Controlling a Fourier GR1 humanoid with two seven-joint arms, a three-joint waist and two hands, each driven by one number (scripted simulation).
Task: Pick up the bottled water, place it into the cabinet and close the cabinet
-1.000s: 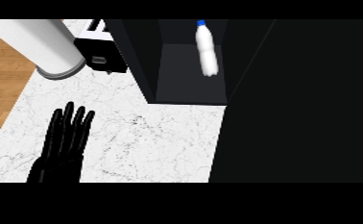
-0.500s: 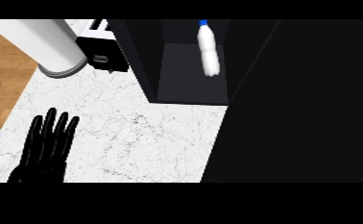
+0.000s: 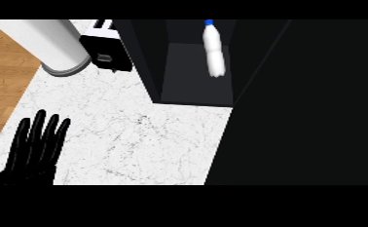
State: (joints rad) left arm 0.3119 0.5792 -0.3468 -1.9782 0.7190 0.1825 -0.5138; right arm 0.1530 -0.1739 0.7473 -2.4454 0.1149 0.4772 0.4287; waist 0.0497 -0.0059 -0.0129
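1. Since a second ago the left hand (image 3: 34,145) has drawn back toward the lower left corner of the head view, and the dark mass at the right has hardly moved; the bottle has not shifted.
2. That left hand shows at the view's lower left with fingers straight, spread a little and pointing up the view, holding nothing and touching nothing but perhaps the marble under it.
3. Up and slightly right of this hand stands a white cylinder (image 3: 57,46), and just right of that a black-and-white appliance (image 3: 108,50); neither belongs to the task.
4. Far up and to the right of the hand, well apart from it, the bottled water (image 3: 214,50) is already inside the cabinet (image 3: 197,87), against its back.
5. Its long axis runs almost straight up and down the view, blue cap at the far end, base toward the robot.
6. Right of the bottle a large black surface fills the view; I judge it to be the cabinet door, though its edge and hinge cannot be made out.
7. No right hand shows, so whether its fingers are apart or together cannot be told.
8. With the bottle placed, closing remains, and that turns on the door at the right, far from the left hand, so the right arm looks the likelier one.
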